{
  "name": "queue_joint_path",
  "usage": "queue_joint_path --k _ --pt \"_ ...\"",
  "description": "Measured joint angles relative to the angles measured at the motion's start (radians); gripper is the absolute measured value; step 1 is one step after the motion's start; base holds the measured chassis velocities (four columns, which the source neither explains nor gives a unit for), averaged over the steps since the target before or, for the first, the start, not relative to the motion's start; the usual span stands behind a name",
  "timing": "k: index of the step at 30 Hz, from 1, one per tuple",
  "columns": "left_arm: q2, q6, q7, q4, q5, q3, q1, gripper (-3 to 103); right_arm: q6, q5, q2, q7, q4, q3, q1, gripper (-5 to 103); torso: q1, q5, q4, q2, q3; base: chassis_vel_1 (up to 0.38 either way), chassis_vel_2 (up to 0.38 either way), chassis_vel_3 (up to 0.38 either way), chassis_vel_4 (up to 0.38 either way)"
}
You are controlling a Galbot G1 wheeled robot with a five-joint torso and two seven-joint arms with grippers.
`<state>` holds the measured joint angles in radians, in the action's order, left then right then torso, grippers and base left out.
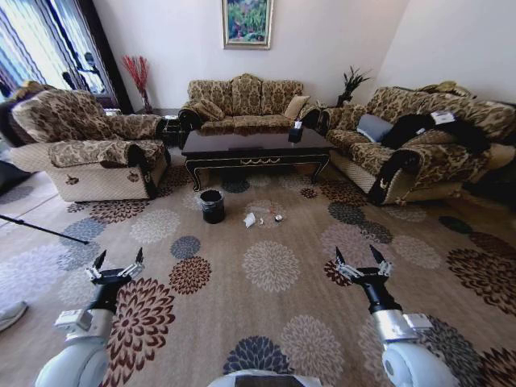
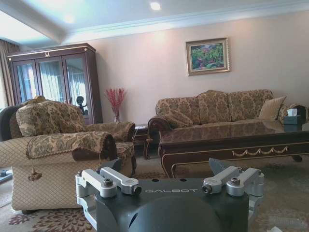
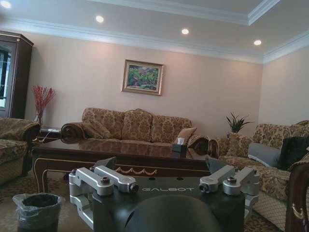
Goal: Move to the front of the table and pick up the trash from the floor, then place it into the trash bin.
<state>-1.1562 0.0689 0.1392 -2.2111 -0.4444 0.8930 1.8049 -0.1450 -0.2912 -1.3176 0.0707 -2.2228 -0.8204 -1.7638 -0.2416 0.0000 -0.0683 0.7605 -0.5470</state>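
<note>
Plainly, the left hand (image 1: 118, 262) and right hand (image 1: 359, 256) hover wide open and empty above the carpet (image 1: 266, 306).

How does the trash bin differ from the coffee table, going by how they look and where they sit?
The trash bin is small, round and black with a plastic liner over its rim; the table is large, rectangular, glossy dark wood with gold ornament. The bin stands in front of the table's left corner, nearer the robot. Both rest on the patterned carpet.

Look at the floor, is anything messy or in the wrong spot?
Yes. Bits of trash lie on the carpet in front of the table, a crumpled white paper and some smaller pieces, right beside the trash bin instead of inside it. Both the left gripper and right gripper hang open, well short of it.
</note>
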Motion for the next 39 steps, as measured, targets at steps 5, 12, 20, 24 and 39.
queue_joint_path --k 5,12,20,24,39 --pt "-0.004 0.004 -0.001 -0.003 0.001 0.0 0.009 100 -0.006 0.001 0.0 -0.005 -0.009 0.001 0.001 100 0.009 0.0 0.0 -0.022 0.013 0.0 0.0 0.0 0.0" --pt "-0.003 0.013 -0.004 -0.003 -0.001 0.008 0.019 100 -0.007 -0.002 0.001 -0.006 -0.013 -0.001 0.001 100 0.02 0.0001 0.0 -0.048 0.029 0.0 0.0 0.0 0.0" --pt "-0.004 0.029 -0.01 0.02 -0.006 0.009 0.027 100 -0.012 0.012 -0.003 -0.006 -0.019 0.001 -0.008 100 0.036 0.0 0.0 -0.086 0.05 0.0 0.0 0.0 0.0" --pt "0.003 0.03 -0.011 0.028 -0.01 0.009 0.025 100 -0.013 0.016 -0.008 -0.006 -0.014 0.001 -0.008 100 0.043 0.0 0.0 -0.103 0.061 0.0 0.0 0.0 0.0" --pt "0.015 0.015 -0.01 0.026 -0.019 -0.002 0.005 100 -0.014 0.031 -0.023 0.0 -0.006 0.003 -0.005 100 0.068 0.0 -0.0001 -0.167 0.099 0.0 0.0 0.0 0.0"
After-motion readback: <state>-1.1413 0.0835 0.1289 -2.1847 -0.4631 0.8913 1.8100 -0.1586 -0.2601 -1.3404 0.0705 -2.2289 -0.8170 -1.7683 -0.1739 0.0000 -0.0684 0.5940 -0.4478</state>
